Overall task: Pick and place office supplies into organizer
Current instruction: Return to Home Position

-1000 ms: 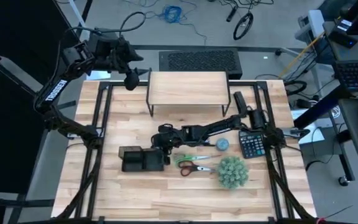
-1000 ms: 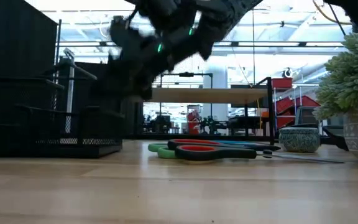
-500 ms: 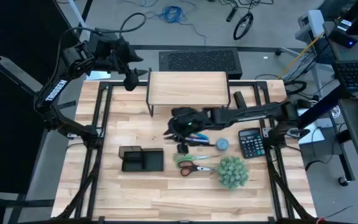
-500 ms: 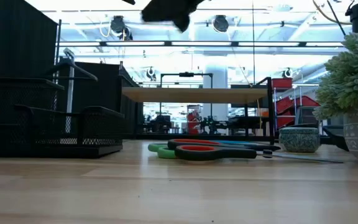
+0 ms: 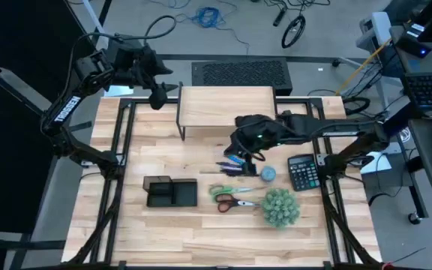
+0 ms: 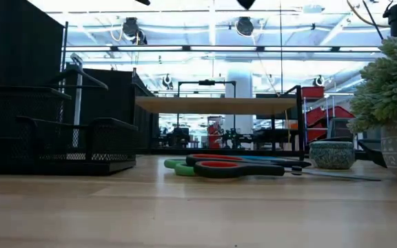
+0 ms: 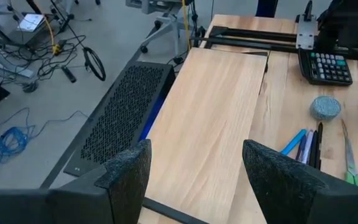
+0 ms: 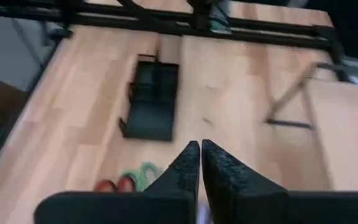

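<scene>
The wooden table (image 5: 201, 240) is seen from above, with the light riser shelf (image 5: 227, 107) set toward its far edge. The left gripper (image 7: 194, 180) is held up by the shelf's left end, claw spread wide and nothing in it. The right gripper (image 8: 199, 163) is hung over the table just in front of the shelf, fingers pressed flat together, nothing pinched. The organizer (image 5: 171, 192) is parked on the wood in front of the shelf's left half, well apart from both claws. The fuzzy plant (image 5: 280, 208) and calculator (image 5: 302, 173) are found over on the right. The green-handled scissors (image 5: 223, 192) and red-handled scissors (image 5: 231, 203) are laid side by side between organizer and plant, and the pens (image 5: 229, 166) are left loose between scissors and shelf, outside the organizer.
</scene>
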